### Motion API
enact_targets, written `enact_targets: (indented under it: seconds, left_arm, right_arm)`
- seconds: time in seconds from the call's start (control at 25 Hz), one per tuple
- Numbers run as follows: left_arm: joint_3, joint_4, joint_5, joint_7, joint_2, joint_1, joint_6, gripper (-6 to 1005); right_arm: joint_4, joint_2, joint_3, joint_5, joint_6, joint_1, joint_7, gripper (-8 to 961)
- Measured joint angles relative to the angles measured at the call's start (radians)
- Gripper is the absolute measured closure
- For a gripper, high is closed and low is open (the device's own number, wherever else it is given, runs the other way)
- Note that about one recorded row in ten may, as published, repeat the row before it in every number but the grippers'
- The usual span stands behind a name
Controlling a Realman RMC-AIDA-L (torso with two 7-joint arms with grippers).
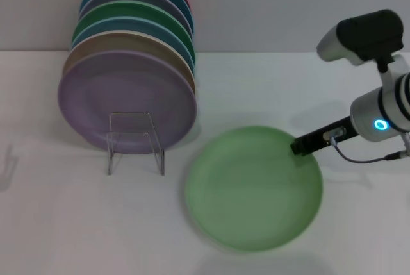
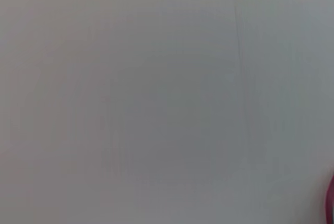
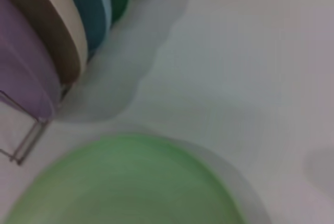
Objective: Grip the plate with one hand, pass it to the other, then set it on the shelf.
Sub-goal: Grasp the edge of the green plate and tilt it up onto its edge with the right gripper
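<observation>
Right pincer (image 1: 300,146) is seen at the far-right rim of the plate (image 1: 253,188), its dark tip laid over the rim edge. Whether it is closed on the rim or only touching cannot be told. Left pincer is not seen in any view.

Plate is found on the white bench (image 1: 51,224), near centre, just right of and nearer than the shelf (image 1: 135,141). It looks flat or faintly lifted; this cannot be settled.

Shelf is already loaded: a lilac plate (image 1: 125,99) at the front, others stacked upright behind it.

Handling, as judged: the plate is taken to be stiff, light to moderate, matte yet smooth, likely to slip or tilt when pinched at one edge. The raised rim is the only hold offered; a deep bite there is advised, with the opposite rim left free for the other pincer.
</observation>
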Motion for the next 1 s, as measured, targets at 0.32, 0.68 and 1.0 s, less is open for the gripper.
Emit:
enact_targets:
  seconds: [0.32,0.68,1.0]
  left_arm:
    - [0.012,-0.013,0.007,-0.008,-0.002,0.026,0.137,189]
    - [0.212,-0.019,0.012,-0.135,0.050,-0.017,0.285,189]
    - [0.226,-0.095,0.011,-0.164,0.121,-0.088,0.177,201]
  right_arm:
    - [0.149,-0.001,0.004,0.083,0.005,-0.087,-0.051,928]
    - [0.396,0.001,-0.001,0.302,-0.159,-0.340,-0.347,932]
    - [0.430,0.005,-0.004,0.450,-0.326,-0.467,-0.604,933]
